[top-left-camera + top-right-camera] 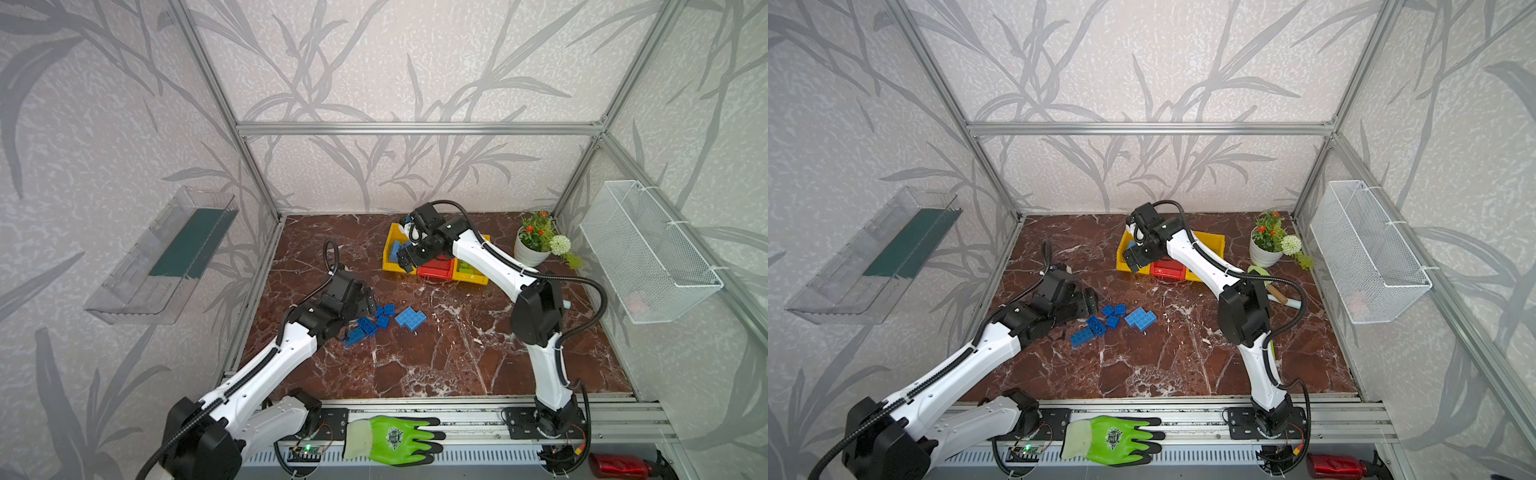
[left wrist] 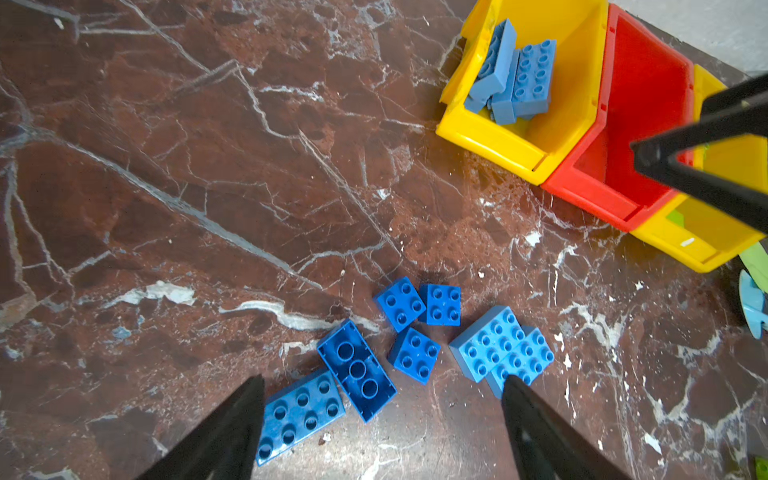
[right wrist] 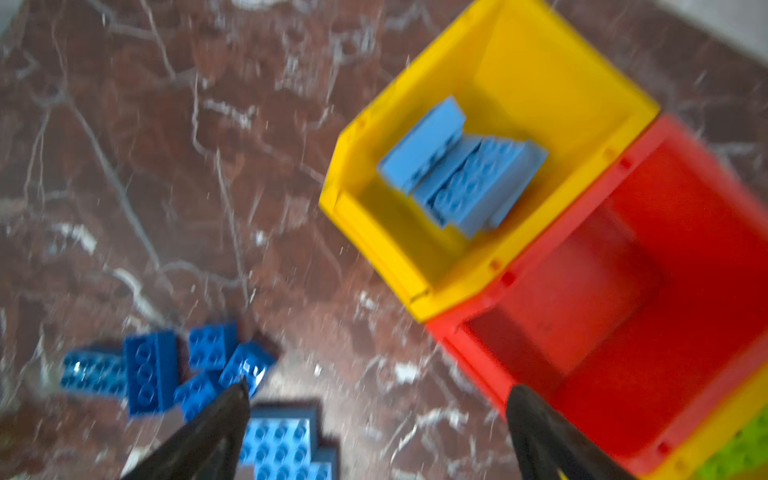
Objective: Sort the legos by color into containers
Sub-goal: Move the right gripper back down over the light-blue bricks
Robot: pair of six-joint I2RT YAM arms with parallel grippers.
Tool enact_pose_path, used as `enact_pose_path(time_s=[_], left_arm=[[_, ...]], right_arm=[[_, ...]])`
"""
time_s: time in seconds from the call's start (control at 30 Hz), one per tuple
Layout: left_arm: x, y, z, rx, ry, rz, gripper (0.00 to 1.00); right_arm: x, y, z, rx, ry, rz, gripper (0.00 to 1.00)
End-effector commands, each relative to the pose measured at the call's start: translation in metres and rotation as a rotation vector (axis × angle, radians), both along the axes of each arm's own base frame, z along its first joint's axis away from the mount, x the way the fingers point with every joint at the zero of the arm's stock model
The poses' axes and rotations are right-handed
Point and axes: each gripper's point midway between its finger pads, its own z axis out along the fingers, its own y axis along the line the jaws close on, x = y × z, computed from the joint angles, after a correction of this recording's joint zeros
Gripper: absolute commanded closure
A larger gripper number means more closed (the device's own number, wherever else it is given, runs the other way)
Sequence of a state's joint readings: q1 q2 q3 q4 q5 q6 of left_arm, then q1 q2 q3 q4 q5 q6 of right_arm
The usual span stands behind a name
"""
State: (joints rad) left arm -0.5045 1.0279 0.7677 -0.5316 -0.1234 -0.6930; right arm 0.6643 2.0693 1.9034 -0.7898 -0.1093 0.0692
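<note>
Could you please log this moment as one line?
left end effector: open above loose blue bricks | right end effector: open, empty | yellow bin: light blue bricks | red bin: no bricks seen

7 blue legos on marble before wide-spread left pincer

Table top: stone look like marble, red-brown with white veins, polished and glossy.
Legos: hard blue plastic, smooth, a little shiny.
Containers: yellow and red moulded plastic, glossy walls.
Frame: bare aluminium profile, matt silver, behind the containers.
Basket: white wire mesh, to the right of the containers.
Glove: knitted cloth, green rubbery coating, matt.
</note>
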Motion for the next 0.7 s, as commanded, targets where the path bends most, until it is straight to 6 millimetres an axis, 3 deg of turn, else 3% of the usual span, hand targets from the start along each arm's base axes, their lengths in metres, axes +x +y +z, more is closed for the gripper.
enact_pose_path(time_s=[0.0, 0.2, 0.33, 0.5, 0.67], left_arm=[[-0.014, -0.004, 0.000, -0.063, -0.015, -0.025, 0.11], [-0.035, -0.007, -0.010, -0.143, -0.033, -0.046, 0.12], [-0.045, -0.009, -0.017, -0.174, -0.034, -0.053, 0.12], [-0.053, -0.007, -0.023, -0.178, -0.037, -0.048, 0.12], [-0.057, -0.003, -0.022, -0.181, -0.053, -0.036, 0.12]], right_arm=[[-0.036, -0.001, -0.020, 0.071, 0.088, -0.010, 0.04], [-0.100, -0.016, -0.065, 0.016, 0.176, 0.001, 0.04], [-0.127, -0.017, -0.085, -0.022, 0.199, 0.018, 0.04], [-0.136, -0.020, -0.096, -0.047, 0.199, 0.015, 0.05], [-0.130, -0.020, -0.101, -0.073, 0.185, 0.007, 0.05]])
